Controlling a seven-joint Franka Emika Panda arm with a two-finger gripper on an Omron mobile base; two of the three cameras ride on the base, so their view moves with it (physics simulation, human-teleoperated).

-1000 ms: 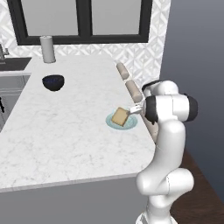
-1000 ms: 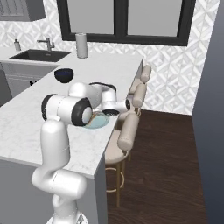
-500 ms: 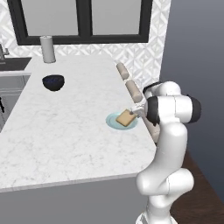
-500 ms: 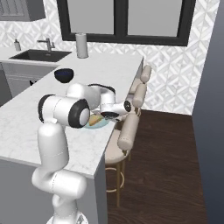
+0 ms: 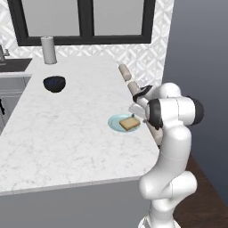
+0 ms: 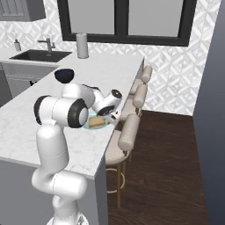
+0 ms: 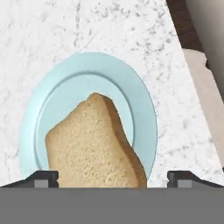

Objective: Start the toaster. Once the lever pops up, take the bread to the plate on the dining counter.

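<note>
The bread, a tan slice with a darker crust, lies on the pale-blue plate near the right edge of the dining counter. My gripper hangs just above and to the right of it, open, its jaws apart from the slice. In the hand view the bread rests on the plate, with the gripper spread wide on both sides of it. From the right base view the gripper hovers over the bread and plate. The toaster is out of view.
A dark blue bowl sits farther back on the counter, and a grey cylinder stands by the window wall. Padded stools line the counter's right side. A sink lies at the far left.
The bread was held tilted over the plate; it now lies flat on it. The jaws have opened and let it go.
</note>
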